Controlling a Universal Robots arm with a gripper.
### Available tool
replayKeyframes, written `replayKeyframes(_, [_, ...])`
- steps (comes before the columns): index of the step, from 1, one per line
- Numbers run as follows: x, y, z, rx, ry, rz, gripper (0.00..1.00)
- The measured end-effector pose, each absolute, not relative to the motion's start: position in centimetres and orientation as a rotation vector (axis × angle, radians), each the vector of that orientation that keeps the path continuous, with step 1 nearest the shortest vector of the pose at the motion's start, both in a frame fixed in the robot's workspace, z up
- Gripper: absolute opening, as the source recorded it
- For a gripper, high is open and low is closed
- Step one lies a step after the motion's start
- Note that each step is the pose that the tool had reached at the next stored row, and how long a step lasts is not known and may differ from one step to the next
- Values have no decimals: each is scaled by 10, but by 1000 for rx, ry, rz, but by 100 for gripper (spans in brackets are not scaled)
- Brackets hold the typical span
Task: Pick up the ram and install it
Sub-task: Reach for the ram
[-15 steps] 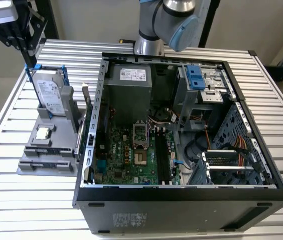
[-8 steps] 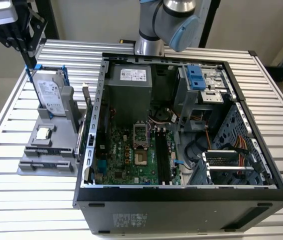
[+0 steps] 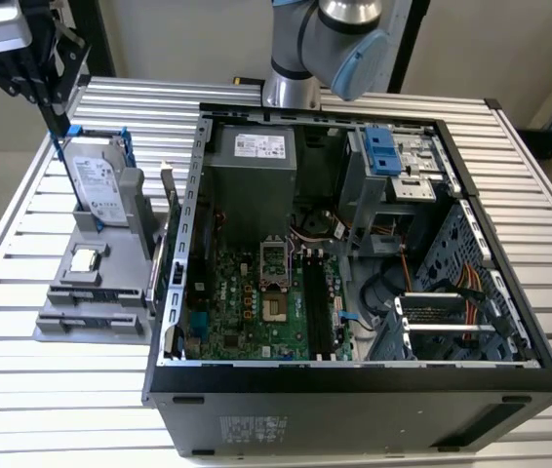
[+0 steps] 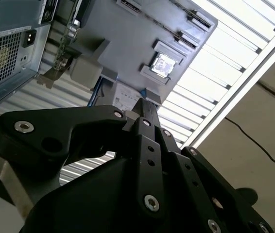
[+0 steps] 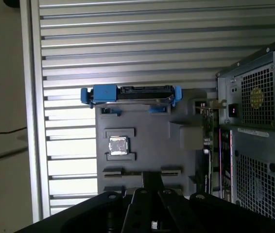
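Note:
My gripper [image 3: 60, 119] hangs high over the grey parts fixture [image 3: 66, 292], at the exterior view's left, outside the open computer case [image 3: 354, 390]. In both wrist views its black fingers meet at the tip [image 4: 145, 106] [image 5: 152, 178], shut with nothing between them. The ram [image 5: 171, 171] looks like a long thin dark strip seen edge-on. It stands in a slot of the fixture just past the processor chip [image 5: 118, 145], and my fingertip covers its middle. The green motherboard [image 3: 256, 302] lies inside the case with black memory slots [image 3: 313, 302].
A silver hard drive in a blue bracket [image 3: 98, 185] stands upright at the fixture's far end. An expansion card [image 3: 167, 210] stands between the fixture and the case wall. The case also holds a power supply [image 3: 252, 180], cables and a drive cage [image 3: 393, 161]. The ribbed metal table [image 3: 22, 390] surrounds everything.

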State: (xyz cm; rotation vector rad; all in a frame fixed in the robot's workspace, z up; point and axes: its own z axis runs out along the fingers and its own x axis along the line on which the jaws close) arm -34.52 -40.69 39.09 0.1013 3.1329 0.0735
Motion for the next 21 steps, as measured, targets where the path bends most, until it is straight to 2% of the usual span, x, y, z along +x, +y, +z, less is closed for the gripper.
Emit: replayKeyframes(21, [-345,-424,390,102,3144,73,0])
